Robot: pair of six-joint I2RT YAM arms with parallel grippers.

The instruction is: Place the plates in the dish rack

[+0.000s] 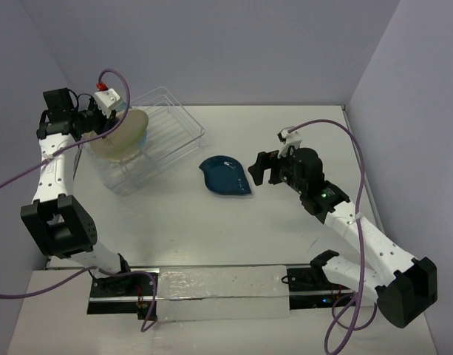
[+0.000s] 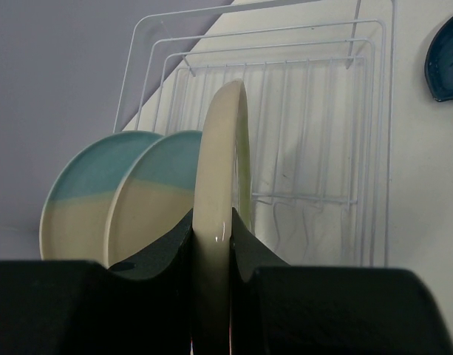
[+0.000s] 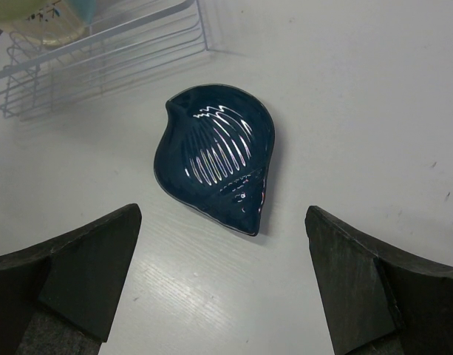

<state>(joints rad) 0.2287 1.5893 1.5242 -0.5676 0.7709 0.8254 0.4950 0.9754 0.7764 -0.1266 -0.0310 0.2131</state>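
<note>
My left gripper [image 1: 111,115] is shut on the rim of a cream plate [image 2: 222,148] and holds it upright, edge-on, over the dish rack [image 2: 359,111]. In the top view this plate [image 1: 126,133] is at the left end of the rack [image 1: 178,129]. Two beige plates with light-blue sections [image 2: 86,192] [image 2: 163,185] stand in the rack close to it. A dark-teal leaf-shaped plate [image 1: 226,176] lies flat on the table. My right gripper [image 3: 222,213] hangs open well above the table, to the right of that plate [image 3: 215,159], with nothing between its fingers.
The rack stands at the back left, near the left wall. The teal plate also shows at the right edge of the left wrist view [image 2: 444,59]. Purple cables [image 1: 322,124] loop over both arms. The right wall [image 1: 411,111] runs close behind the right arm.
</note>
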